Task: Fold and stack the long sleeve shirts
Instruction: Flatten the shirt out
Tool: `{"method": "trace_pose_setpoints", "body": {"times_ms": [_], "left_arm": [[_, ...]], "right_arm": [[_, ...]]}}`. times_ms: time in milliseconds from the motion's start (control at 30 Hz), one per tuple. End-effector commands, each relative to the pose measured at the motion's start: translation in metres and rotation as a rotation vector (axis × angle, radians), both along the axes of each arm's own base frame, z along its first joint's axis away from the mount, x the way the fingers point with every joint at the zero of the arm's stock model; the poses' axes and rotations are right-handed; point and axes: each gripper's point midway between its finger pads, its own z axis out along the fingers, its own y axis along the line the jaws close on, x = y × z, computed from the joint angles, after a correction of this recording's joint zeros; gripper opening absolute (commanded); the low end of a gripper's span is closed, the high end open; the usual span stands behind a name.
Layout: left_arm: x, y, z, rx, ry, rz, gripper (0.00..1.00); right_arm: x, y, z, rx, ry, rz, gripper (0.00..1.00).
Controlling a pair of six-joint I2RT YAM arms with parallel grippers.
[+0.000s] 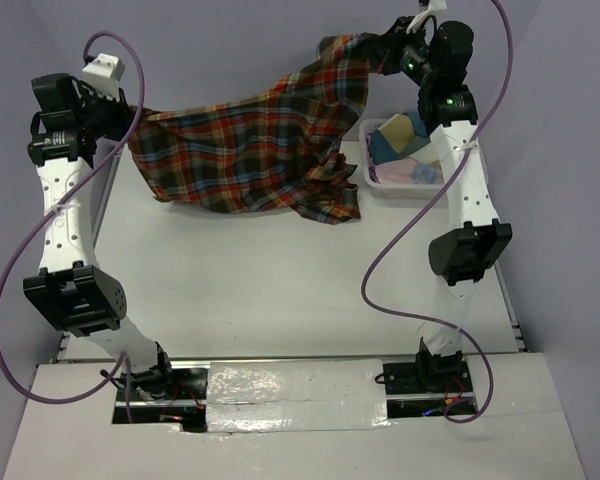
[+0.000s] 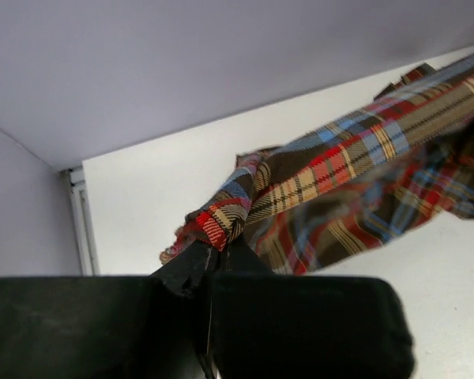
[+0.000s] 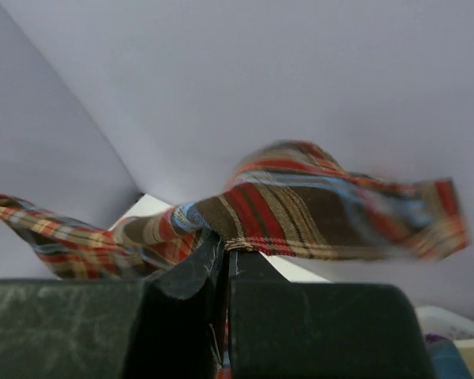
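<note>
Black left fingers (image 2: 182,276) pinched on soft plaid shirt (image 1: 260,150) hem, right fingers (image 3: 191,272) clamped on another edge, cloth sagging between

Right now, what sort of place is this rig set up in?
Probably a lab test cell, not a home: a white table boxed in by plain lavender walls, and a robot's left pincer and right pincer holding a plaid shirt up between them.

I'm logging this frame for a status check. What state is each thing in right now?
shirt: unfolded, held up and spread between both pincers.
left pincer: shut on the shirt's edge.
right pincer: shut on the shirt's edge.
basket: upright on the table, with cloth pieces inside.
</note>
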Motion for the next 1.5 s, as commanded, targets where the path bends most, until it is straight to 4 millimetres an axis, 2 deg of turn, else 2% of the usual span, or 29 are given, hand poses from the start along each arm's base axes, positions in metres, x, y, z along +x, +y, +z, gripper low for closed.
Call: {"method": "trace_pose_setpoints", "body": {"times_ms": [0,133,167,233,267,333,467,533,567,600,633,667,700,733,867,900,933,967,1000,1067,1100,1133,1200,1233,1300,1367,1400,1433,1467], "left_arm": [[-0.014,-0.010,0.011,0.013,-0.063,-0.057,0.00],[-0.039,-0.001,-0.007,0.123,-0.010,-0.059,0.00],[-0.044,0.015,-0.025,0.133,0.043,-0.009,0.00],[-0.054,0.033,-0.042,0.145,0.088,0.040,0.00],[-0.061,0.048,-0.048,0.137,0.113,0.080,0.00],[-0.068,0.055,-0.050,0.131,0.133,0.097,0.00],[-0.094,0.032,-0.053,0.155,0.170,-0.040,0.00],[-0.105,0.021,-0.062,0.151,0.199,-0.102,0.00],[-0.110,0.023,-0.070,0.171,0.224,-0.109,0.00],[-0.116,0.024,-0.079,0.176,0.257,-0.105,0.00],[-0.124,0.034,-0.101,0.179,0.318,-0.076,0.00],[-0.128,0.040,-0.112,0.184,0.348,-0.054,0.00],[-0.133,0.047,-0.123,0.183,0.374,-0.028,0.00],[-0.144,0.058,-0.148,0.175,0.447,0.015,0.00],[-0.180,0.075,-0.209,0.194,0.607,0.038,0.00],[-0.195,0.073,-0.232,0.187,0.662,0.033,0.00],[-0.201,0.079,-0.243,0.212,0.691,0.048,0.00],[-0.206,0.081,-0.252,0.229,0.709,0.040,0.00],[-0.216,0.077,-0.268,0.221,0.744,0.030,0.00],[-0.221,0.079,-0.280,0.238,0.762,0.026,0.00],[-0.225,0.077,-0.288,0.233,0.779,0.022,0.00],[-0.227,0.078,-0.293,0.238,0.790,0.019,0.00],[-0.229,0.080,-0.298,0.244,0.803,0.019,0.00],[-0.230,0.082,-0.301,0.253,0.815,0.018,0.01],[-0.233,0.084,-0.304,0.259,0.825,0.012,0.03],[-0.236,0.085,-0.307,0.266,0.834,0.010,0.03],[-0.237,0.085,-0.309,0.267,0.836,0.011,0.03],[-0.238,0.084,-0.310,0.265,0.840,0.008,0.03],[-0.238,0.084,-0.311,0.262,0.838,0.007,0.03]], "right_arm": [[-0.039,-0.001,0.070,0.007,-0.180,0.040,0.00],[-0.079,0.023,0.034,-0.161,-0.157,0.238,0.00],[-0.093,0.024,0.017,-0.179,-0.122,0.251,0.00],[-0.105,0.021,0.006,-0.202,-0.123,0.234,0.00],[-0.117,0.018,0.000,-0.201,-0.120,0.223,0.00],[-0.124,0.011,0.001,-0.209,-0.122,0.193,0.00],[-0.148,0.001,0.008,-0.289,-0.114,0.188,0.00],[-0.164,0.012,0.004,-0.328,-0.111,0.244,0.00],[-0.171,0.018,-0.016,-0.363,-0.069,0.280,0.00],[-0.183,0.040,-0.030,-0.382,-0.049,0.345,0.00],[-0.195,0.053,-0.066,-0.408,0.035,0.401,0.00],[-0.206,0.068,-0.087,-0.437,0.065,0.455,0.00],[-0.230,0.100,-0.110,-0.488,0.069,0.561,0.00],[-0.245,0.116,-0.154,-0.520,0.168,0.642,0.00],[-0.305,0.177,-0.243,-0.602,0.398,0.892,0.00],[-0.310,0.185,-0.263,-0.651,0.439,0.892,0.04],[-0.329,0.202,-0.291,-0.722,0.503,0.953,0.09],[-0.336,0.210,-0.305,-0.771,0.526,0.971,0.17],[-0.331,0.214,-0.335,-0.855,0.582,0.940,0.39],[-0.331,0.227,-0.341,-0.918,0.595,0.924,0.54],[-0.319,0.230,-0.343,-0.928,0.615,0.866,0.68],[-0.311,0.231,-0.339,-0.921,0.603,0.831,0.76],[-0.296,0.232,-0.328,-0.876,0.564,0.769,0.80],[-0.284,0.225,-0.321,-0.841,0.555,0.723,0.99],[-0.271,0.214,-0.300,-0.727,0.512,0.677,1.00],[-0.249,0.185,-0.271,-0.527,0.547,0.610,1.00],[-0.237,0.173,-0.281,-0.446,0.562,0.569,0.99],[-0.231,0.160,-0.279,-0.324,0.637,0.527,0.68],[-0.205,0.125,-0.275,-0.238,0.656,0.418,0.25]]}}
